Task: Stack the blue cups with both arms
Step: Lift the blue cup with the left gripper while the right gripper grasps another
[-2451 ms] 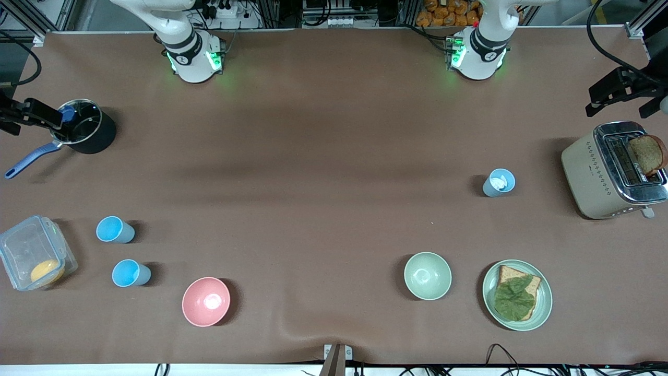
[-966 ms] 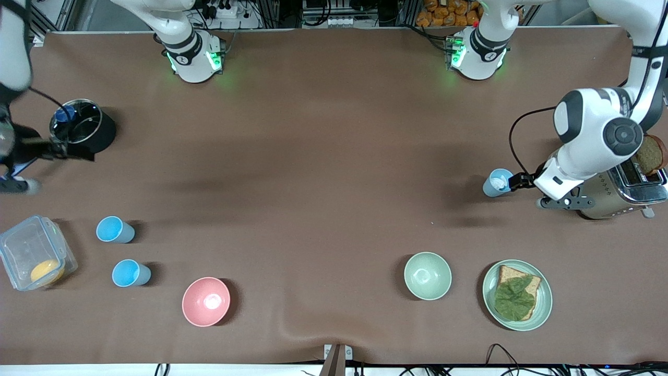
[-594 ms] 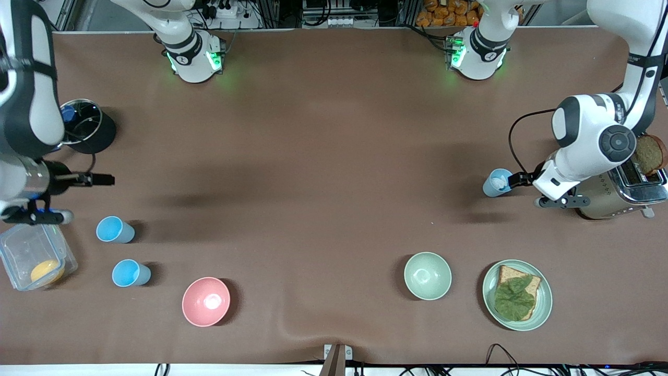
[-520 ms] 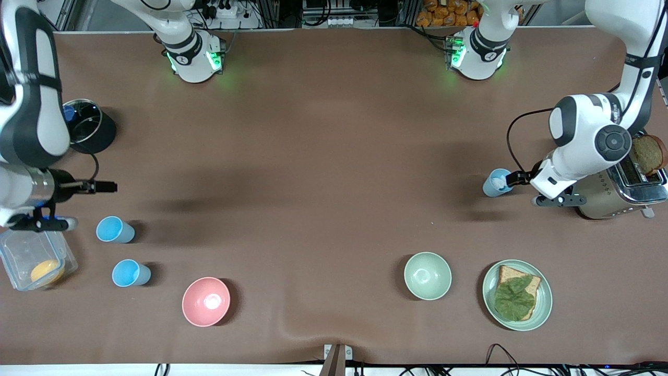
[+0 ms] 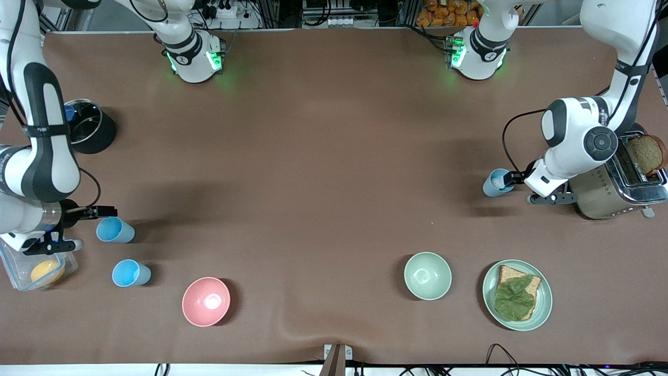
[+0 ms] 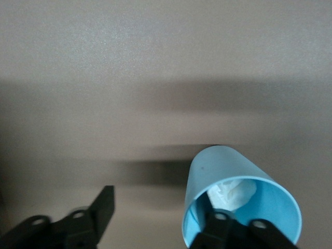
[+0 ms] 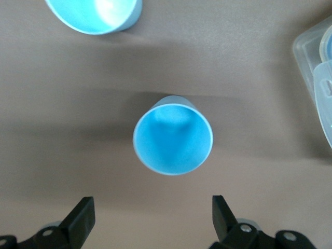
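Three light-blue cups stand upright on the brown table. One cup (image 5: 498,183) with a white crumpled thing inside is beside the toaster. My left gripper (image 5: 514,179) is open at its rim; in the left wrist view (image 6: 161,218) one finger (image 6: 223,231) is inside this cup (image 6: 228,176) and the other is outside it. Two empty cups (image 5: 115,230) (image 5: 130,273) stand toward the right arm's end. My right gripper (image 5: 104,211) is open and empty just beside the first of them. The right wrist view (image 7: 151,215) shows that cup (image 7: 173,136) ahead of the fingers, untouched.
A pink bowl (image 5: 205,301), a pale green bowl (image 5: 427,275) and a plate (image 5: 490,292) with bread and lettuce lie nearer the front camera. A toaster (image 5: 600,183) stands under the left arm. A clear container (image 5: 31,266) and a black saucepan (image 5: 86,133) flank the right arm.
Both arms have come in over the table. The right gripper has moved from the saucepan down to the cup. The left gripper has edged onto its cup's rim.
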Controlling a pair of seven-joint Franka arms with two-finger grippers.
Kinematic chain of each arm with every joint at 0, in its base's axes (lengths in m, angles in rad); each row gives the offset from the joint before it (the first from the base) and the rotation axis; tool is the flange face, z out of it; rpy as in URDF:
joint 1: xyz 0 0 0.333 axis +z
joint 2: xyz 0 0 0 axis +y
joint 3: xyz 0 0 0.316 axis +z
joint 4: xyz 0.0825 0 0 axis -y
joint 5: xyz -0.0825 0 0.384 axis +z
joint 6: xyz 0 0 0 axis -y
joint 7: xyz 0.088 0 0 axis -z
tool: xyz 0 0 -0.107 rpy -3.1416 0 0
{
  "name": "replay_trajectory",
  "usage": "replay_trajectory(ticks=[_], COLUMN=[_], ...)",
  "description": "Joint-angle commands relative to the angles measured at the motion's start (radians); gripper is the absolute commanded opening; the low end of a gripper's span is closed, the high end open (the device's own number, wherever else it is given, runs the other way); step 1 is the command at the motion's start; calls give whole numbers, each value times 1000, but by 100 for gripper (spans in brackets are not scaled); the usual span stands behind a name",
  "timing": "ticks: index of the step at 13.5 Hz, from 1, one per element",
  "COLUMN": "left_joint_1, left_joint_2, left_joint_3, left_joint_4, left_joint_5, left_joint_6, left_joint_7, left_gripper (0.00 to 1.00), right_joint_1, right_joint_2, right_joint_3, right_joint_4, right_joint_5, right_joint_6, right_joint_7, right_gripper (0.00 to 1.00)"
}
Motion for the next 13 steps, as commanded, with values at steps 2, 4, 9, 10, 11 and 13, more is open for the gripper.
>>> replay_trajectory(ticks=[2, 4, 9, 10, 11, 13], left_joint_1=[4, 4, -5, -16, -31, -105], left_joint_2=[2, 11, 14, 19, 37, 77], left_joint_3=[-41, -70, -154, -185, -211, -251], left_joint_4=[8, 23, 78, 98, 119, 171], left_joint_5=[11, 11, 11, 11, 11, 11], left_joint_6=[14, 16, 14, 13, 13, 13], left_joint_7=[-7, -31, -129, -186, -259, -420], left_gripper=[0, 0, 0, 0, 0, 0], right_joint_1=[47, 44, 33, 28, 27, 27], right_joint_2=[35, 49, 63, 64, 64, 72], right_joint_3=[17, 18, 18, 18, 18, 18], right_joint_4=[24, 17, 20, 18, 16, 10], right_joint_5=[-23, -18, -17, -14, -5, -5], right_joint_6=[43, 94, 94, 94, 94, 94], right_joint_7=[-16, -20, -19, -17, -17, -14], right_gripper=[100, 100, 100, 100, 100, 100])
